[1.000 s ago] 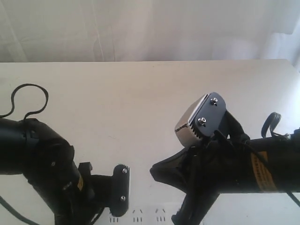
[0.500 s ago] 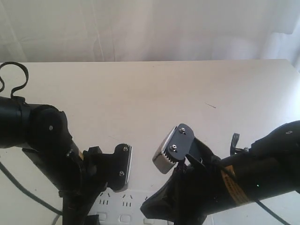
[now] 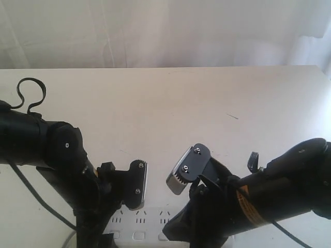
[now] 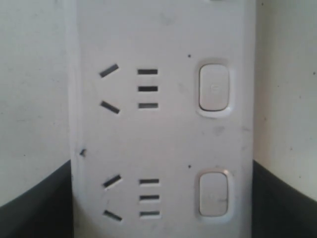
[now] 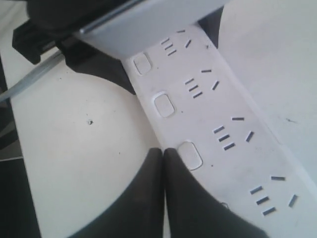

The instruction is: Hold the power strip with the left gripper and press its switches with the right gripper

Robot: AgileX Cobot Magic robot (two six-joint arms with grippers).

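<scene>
The white power strip (image 3: 139,223) lies at the near table edge, mostly hidden behind both arms. In the left wrist view the power strip (image 4: 163,124) fills the span between the black fingers (image 4: 34,203), which press against its two long sides; my left gripper (image 4: 161,168) is shut on it. Two switches (image 4: 214,87) show there. My right gripper (image 5: 163,151) is shut with nothing in it. Its tips hang at the strip's long edge beside one switch (image 5: 189,155); whether they touch is unclear. In the exterior view the right gripper (image 3: 186,168) sits just right of the left gripper (image 3: 138,183).
A black cable loop (image 3: 30,93) rises from the left arm. The pale table (image 3: 207,103) stretches back to its far edge before a white curtain. A thin grey cord (image 5: 29,82) runs past the strip's held end.
My right gripper has dropped down and leftward to the strip. The left gripper and the strip have shifted a little away from the near edge.
</scene>
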